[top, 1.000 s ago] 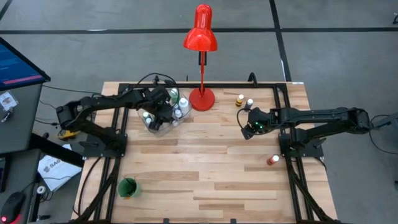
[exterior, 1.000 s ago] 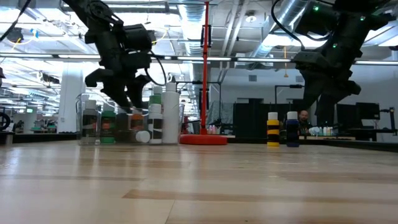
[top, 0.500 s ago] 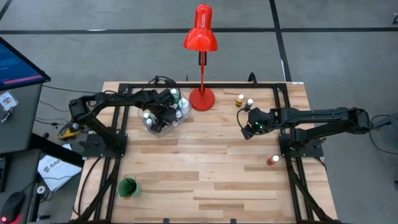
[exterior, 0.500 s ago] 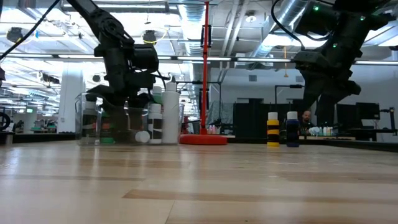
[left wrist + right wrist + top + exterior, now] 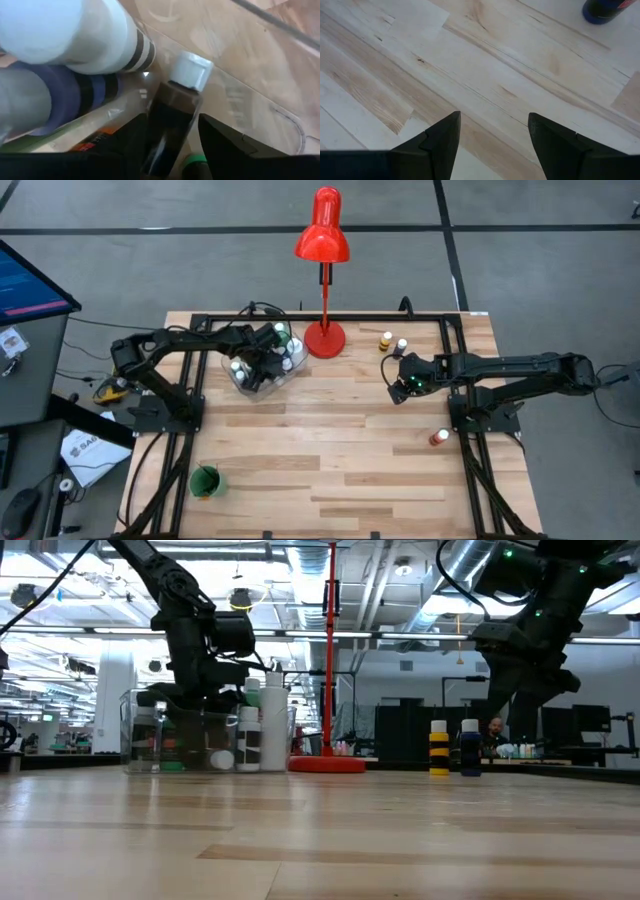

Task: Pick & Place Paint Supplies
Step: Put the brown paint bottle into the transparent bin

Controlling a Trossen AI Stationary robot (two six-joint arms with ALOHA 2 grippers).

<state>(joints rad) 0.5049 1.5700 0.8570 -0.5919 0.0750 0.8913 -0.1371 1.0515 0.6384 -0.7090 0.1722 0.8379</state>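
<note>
Left wrist view: left pincer (image 5: 170,142) straddles a dark, white-capped bottle (image 5: 172,120) inside the clear container (image 5: 262,372) — grip uncertain. Right pincer (image 5: 492,137) hangs open — holding nothing — above the worktop (image 5: 330,440).

My bench sits in open-plan lab: exposed ceiling ducts (image 5: 470,560) upper right, strip lights, equipment racks behind, monitor (image 5: 30,280) far left
</note>
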